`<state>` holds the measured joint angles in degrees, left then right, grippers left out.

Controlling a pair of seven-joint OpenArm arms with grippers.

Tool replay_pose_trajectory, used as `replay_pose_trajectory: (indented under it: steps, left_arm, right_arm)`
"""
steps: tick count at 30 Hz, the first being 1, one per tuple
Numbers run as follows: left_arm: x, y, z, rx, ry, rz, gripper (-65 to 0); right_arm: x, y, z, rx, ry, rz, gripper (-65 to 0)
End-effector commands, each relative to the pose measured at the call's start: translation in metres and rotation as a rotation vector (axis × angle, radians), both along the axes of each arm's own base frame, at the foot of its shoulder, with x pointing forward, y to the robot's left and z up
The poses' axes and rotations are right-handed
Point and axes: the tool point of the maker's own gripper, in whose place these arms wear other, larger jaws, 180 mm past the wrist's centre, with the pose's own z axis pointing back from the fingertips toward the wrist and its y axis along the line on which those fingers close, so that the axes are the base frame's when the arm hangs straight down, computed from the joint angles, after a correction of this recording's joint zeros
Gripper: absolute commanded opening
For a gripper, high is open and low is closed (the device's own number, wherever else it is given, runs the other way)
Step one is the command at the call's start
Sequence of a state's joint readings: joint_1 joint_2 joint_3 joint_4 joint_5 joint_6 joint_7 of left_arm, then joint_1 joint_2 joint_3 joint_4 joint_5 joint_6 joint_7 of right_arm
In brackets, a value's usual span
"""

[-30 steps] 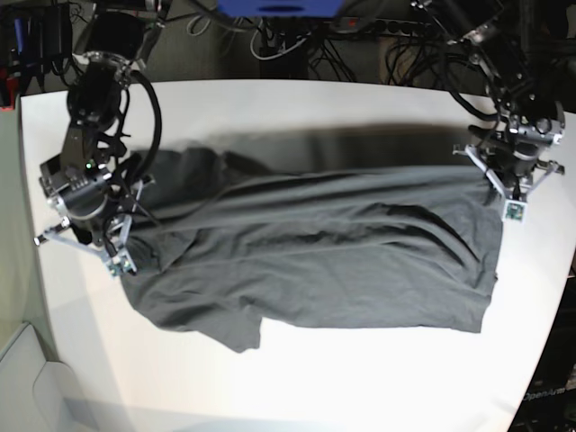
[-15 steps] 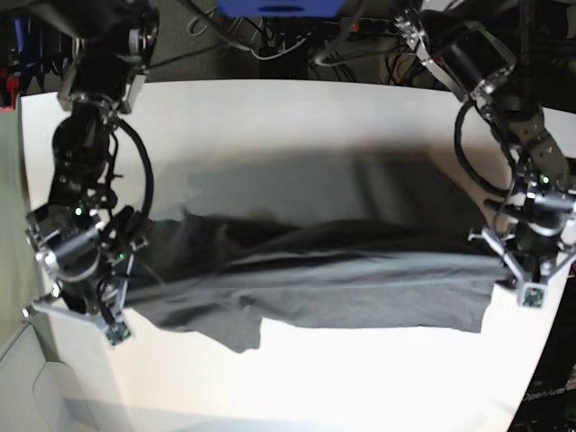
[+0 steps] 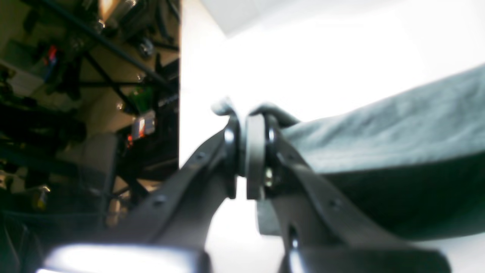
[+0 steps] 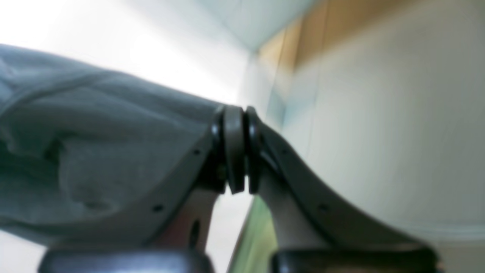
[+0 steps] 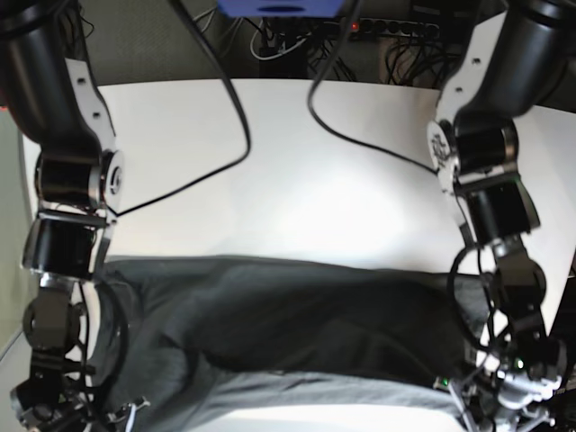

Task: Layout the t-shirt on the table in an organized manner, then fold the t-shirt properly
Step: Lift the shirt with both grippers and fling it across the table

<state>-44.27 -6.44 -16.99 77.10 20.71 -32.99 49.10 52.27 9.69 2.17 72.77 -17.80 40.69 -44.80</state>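
Charcoal wrinkly cloth t-shirt (image 5: 288, 333) droops over smooth white table (image 5: 297, 171).

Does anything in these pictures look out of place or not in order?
Yes. The t-shirt is not flat: it lies bunched in long folds along the table's near edge, each end pinched in closed jaws, left gripper and right gripper.

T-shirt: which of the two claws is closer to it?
Neither: both touch it. The left claw pinches the t-shirt by its edge at one end; the right claw pinches the opposite end.
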Motion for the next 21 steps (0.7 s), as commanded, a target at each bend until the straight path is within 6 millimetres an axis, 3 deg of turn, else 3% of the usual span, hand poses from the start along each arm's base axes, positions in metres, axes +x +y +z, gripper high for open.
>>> replay_pose_trajectory:
  steps: [1,5,8,14,17,19,21]
  left_arm:
    - [0.013,-0.001,0.043,-0.011,-0.099,-0.009,-64.9]
    - [0.041,-0.009,0.083,-0.053,-0.168,-0.059,-64.9]
    - [0.046,-0.011,0.106,-0.063,-0.219,-0.073,-64.9]
    - [0.032,0.004,0.138,-0.098,-0.330,-0.037,-64.9]
    - [0.020,0.022,0.143,-0.127,-0.368,0.011,-64.9]
    - [0.011,0.034,0.140,-0.122,-0.380,0.044,-64.9]
    - [0.004,0.038,0.115,-0.105,-0.344,0.056,-64.9]
  right_arm:
    - [0.007,-0.007,0.047,0.006,-0.115,-0.002,-65.0]
    - [0.018,-0.005,0.101,0.067,-0.278,0.067,-65.0]
    - [0.015,-0.009,0.138,0.075,-0.384,0.090,-65.0]
    - [-0.003,-0.012,0.170,0.059,-0.496,0.091,-65.0]
    - [-0.024,-0.029,0.162,0.077,-0.537,0.044,-65.0]
    - [-0.038,-0.030,0.153,0.057,-0.553,0.036,-65.0]
    - [-0.052,-0.033,0.131,0.025,-0.525,0.011,-65.0]
